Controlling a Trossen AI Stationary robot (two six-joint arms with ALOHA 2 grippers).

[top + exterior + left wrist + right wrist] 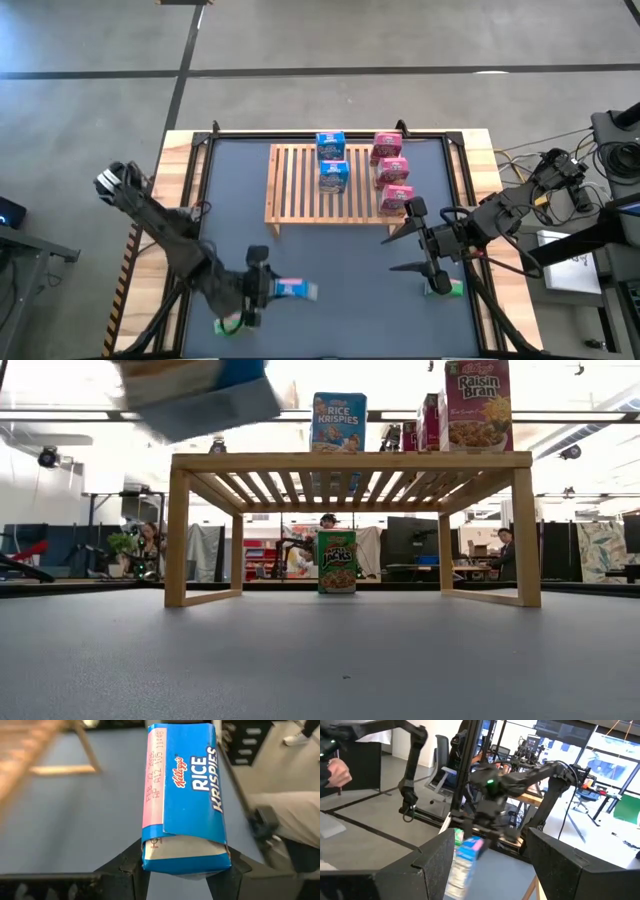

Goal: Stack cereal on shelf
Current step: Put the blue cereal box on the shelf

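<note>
— Status, left gripper [262, 288]?
— Clenched on a blue cereal box [184, 795], lifted off the table at six o'clock from the shelf [300, 190].
— Right gripper [412, 250]?
— Mine too: fingers spread, holding nothing, at four o'clock from the shelf.

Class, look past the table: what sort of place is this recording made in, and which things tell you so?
Probably a robotics lab in an open-plan office: a second robot arm on a bench beyond the table, desks with monitors, an office chair, and seated people at work.
</note>
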